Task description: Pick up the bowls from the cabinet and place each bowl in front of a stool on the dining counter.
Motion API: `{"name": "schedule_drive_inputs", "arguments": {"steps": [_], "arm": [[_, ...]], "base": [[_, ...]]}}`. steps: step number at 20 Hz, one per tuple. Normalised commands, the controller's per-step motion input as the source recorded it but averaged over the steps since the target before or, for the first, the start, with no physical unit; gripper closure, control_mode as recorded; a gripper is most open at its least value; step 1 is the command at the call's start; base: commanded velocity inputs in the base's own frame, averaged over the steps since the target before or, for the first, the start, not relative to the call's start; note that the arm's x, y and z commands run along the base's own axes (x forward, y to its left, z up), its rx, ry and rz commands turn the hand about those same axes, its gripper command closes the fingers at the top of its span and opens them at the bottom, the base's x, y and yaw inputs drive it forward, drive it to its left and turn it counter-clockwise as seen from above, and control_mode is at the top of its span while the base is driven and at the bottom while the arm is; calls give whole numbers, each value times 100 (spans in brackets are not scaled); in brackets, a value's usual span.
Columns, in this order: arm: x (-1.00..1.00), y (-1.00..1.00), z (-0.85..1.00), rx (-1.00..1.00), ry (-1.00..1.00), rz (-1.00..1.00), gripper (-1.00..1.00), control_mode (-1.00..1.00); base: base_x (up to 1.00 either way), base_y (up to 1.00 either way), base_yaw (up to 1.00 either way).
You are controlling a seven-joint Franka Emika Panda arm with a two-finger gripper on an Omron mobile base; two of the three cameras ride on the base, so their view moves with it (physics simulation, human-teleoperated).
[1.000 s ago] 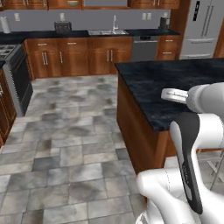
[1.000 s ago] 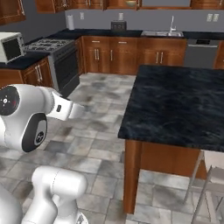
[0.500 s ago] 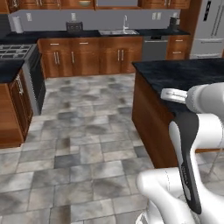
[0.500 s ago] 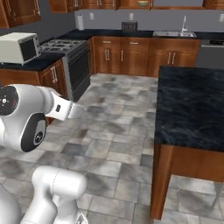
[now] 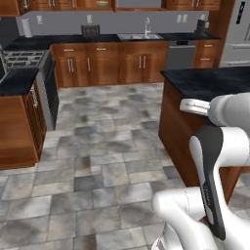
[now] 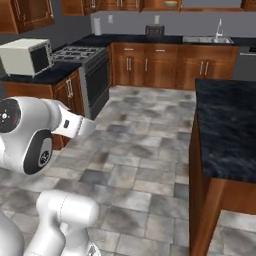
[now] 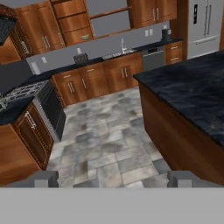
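Base driven on since a moment ago, so whole scene shifted rightward in both base views. At left, stove (image 7: 22, 94). Above the far counter (image 7: 87, 61) with toaster (image 7: 81, 58), one bowl (image 7: 86, 37) resting on shelf of the cabinet (image 7: 72, 22), second not made out. At right, dining counter (image 7: 192, 87), bare. Jaws spread wide, grasping nothing.
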Motion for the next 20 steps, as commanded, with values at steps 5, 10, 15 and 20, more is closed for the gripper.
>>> {"name": "schedule_drive_inputs", "arguments": {"steps": [5, 10, 15, 20], "arm": [[0, 0, 0, 0, 0, 0, -100, 100], [0, 0, 0, 0, 0, 0, -100, 100], [0, 0, 0, 0, 0, 0, -100, 100], [0, 0, 0, 0, 0, 0, -100, 100]], "base": [[100, 8, 0], [100, -1, 0], [100, -9, 0], [100, -7, 1]]}}
